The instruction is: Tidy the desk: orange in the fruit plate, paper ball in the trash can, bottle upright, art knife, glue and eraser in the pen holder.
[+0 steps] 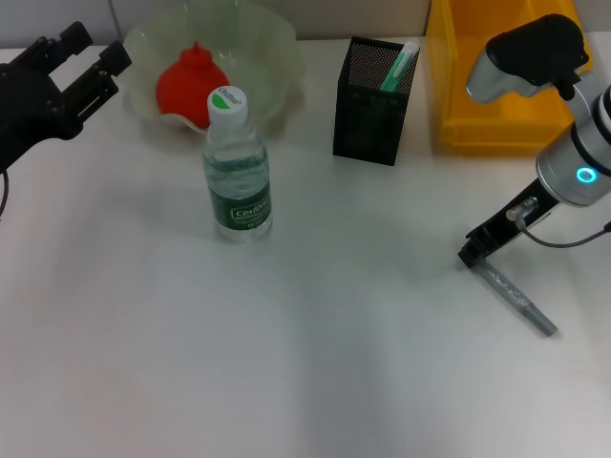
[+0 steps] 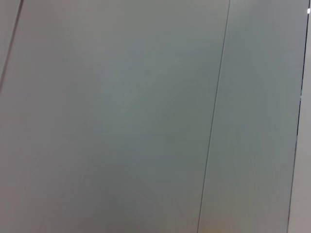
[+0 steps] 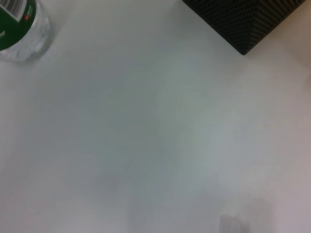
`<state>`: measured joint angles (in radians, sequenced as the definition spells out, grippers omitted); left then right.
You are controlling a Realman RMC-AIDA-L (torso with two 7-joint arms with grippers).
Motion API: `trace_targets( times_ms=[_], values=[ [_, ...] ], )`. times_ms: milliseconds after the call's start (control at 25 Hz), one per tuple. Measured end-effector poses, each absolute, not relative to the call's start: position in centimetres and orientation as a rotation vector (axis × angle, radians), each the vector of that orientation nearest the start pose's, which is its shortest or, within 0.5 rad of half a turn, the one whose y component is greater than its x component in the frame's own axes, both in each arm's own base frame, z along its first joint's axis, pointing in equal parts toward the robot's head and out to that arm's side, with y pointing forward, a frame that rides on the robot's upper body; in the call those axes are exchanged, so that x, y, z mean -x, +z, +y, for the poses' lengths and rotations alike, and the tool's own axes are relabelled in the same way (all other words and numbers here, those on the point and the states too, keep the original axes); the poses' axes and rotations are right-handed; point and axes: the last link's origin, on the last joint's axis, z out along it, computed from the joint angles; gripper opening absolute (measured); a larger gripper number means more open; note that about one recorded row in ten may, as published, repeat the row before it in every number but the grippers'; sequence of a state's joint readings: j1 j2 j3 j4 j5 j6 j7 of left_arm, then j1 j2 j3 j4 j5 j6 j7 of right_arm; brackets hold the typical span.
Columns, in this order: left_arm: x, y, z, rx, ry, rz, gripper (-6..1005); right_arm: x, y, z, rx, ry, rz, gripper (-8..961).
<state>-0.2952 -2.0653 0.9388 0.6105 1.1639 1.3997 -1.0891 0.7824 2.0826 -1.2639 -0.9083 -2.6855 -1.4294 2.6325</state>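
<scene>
The orange [image 1: 189, 84] lies in the pale-green fruit plate [image 1: 272, 48] at the back left. The bottle [image 1: 237, 167] stands upright in front of it, and also shows in the right wrist view [image 3: 14, 29]. The black mesh pen holder [image 1: 368, 110] holds a green stick [image 1: 399, 67]; a corner of the holder shows in the right wrist view [image 3: 243, 19]. The yellow trash can [image 1: 496, 105] stands at the back right. A grey slim stick [image 1: 517, 299] lies on the table at the right. My right gripper [image 1: 471, 253] is low at that stick's far end. My left gripper [image 1: 84, 59] is open, raised at the far left. Paper ball and eraser are out of view.
The white table [image 1: 286, 363] stretches bare across the front and middle. The left wrist view shows only a plain grey surface. A cable [image 1: 573, 239] hangs beside my right arm.
</scene>
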Motion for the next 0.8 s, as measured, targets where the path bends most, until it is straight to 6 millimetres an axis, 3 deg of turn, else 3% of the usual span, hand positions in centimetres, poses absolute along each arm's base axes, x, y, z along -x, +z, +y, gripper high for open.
trace_targets(
  times_ms=[280, 360, 440, 600, 680, 800],
  values=[
    [28.6, 4.4, 32.0, 2.088, -1.099, -0.517, 605, -21.7, -1.6, 37.7, 2.476, -0.501, 1.272, 140],
    [28.6, 4.4, 32.0, 2.087, -1.1, -0.518, 605, -21.2, 0.2, 37.5, 2.515, -0.307, 1.299, 139],
    [28.6, 4.4, 32.0, 2.086, -1.1, -0.518, 605, -20.5, 2.3, 37.4, 2.561, -0.009, 1.316, 138],
    [28.6, 4.4, 32.1, 2.083, -1.097, -0.52, 605, -20.5, 5.7, 37.9, 2.52, 0.698, 1.236, 137],
    [28.6, 4.4, 32.2, 2.083, -1.096, -0.519, 605, -21.1, 6.4, 38.6, 2.419, 0.943, 1.145, 136],
    [28.4, 4.4, 32.3, 2.084, -1.096, -0.511, 605, -21.7, 5.8, 39.7, 2.284, 1.132, 0.989, 135]
  ],
)
